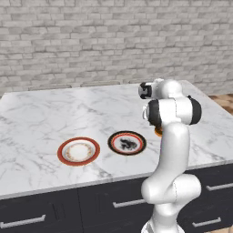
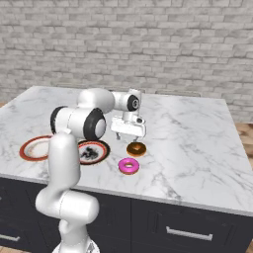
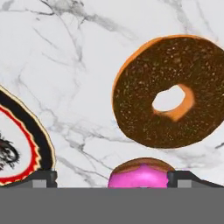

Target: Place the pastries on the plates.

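The brown chocolate-glazed pastry (image 2: 136,148) lies on the marble counter, and the pink-frosted pastry (image 2: 129,166) lies just in front of it, nearer the counter edge. My gripper (image 2: 129,138) hangs open a little above the chocolate one, holding nothing. In the hand view the chocolate pastry (image 3: 144,109) sits upper right, the pink one (image 3: 141,174) shows between the wide-apart fingertips (image 3: 43,177), and the black-rimmed plate (image 3: 41,140) is at the left. The black-rimmed plate (image 1: 111,143) and the red-rimmed plate (image 1: 60,152) stand side by side, both bare, left of the pastries.
The marble counter (image 1: 45,113) stretches wide behind and beside the plates. A grey brick wall (image 1: 91,41) backs it. Dark drawers (image 2: 188,227) run under the front edge. My own arm (image 2: 74,123) covers part of the red-rimmed plate (image 2: 23,149) in the right base view.
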Available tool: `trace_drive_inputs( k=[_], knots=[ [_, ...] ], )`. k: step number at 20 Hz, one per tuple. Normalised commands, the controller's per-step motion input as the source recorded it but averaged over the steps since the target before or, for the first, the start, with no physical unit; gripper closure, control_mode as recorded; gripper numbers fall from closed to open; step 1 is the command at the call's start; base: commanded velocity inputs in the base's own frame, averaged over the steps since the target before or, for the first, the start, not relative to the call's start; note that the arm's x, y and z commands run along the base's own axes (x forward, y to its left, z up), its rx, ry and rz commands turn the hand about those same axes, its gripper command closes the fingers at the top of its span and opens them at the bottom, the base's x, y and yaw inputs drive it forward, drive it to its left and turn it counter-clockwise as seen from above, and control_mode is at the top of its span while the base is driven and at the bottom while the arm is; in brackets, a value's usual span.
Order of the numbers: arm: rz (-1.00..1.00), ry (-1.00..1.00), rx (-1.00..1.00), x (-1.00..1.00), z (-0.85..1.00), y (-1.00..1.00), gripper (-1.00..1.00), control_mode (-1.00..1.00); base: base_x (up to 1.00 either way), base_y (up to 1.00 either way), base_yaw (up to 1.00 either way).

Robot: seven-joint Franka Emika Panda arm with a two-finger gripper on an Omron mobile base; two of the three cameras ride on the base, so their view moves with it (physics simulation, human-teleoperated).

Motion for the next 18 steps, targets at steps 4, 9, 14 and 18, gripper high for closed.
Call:
trace_drive_inputs(
  k=[4,9,14,18],
  knots=[
    [0.0,0.11,0.05,0.05,-0.56,-0.11,-1.0,-1.0,0.0,0.0,0.0],
    [0.0,-0.01,0.04,0.35,-0.22,0.0,-1.0,-1.0,0.0,0.0,0.0],
    [0.04,0.01,0.11,0.38,-0.33,0.0,-1.0,-1.0,0.0,0.0,0.0],
    [0.0,0.17,0.02,-0.08,-0.71,0.0,-1.0,-1.0,0.0,0.0,0.0]
  ],
)
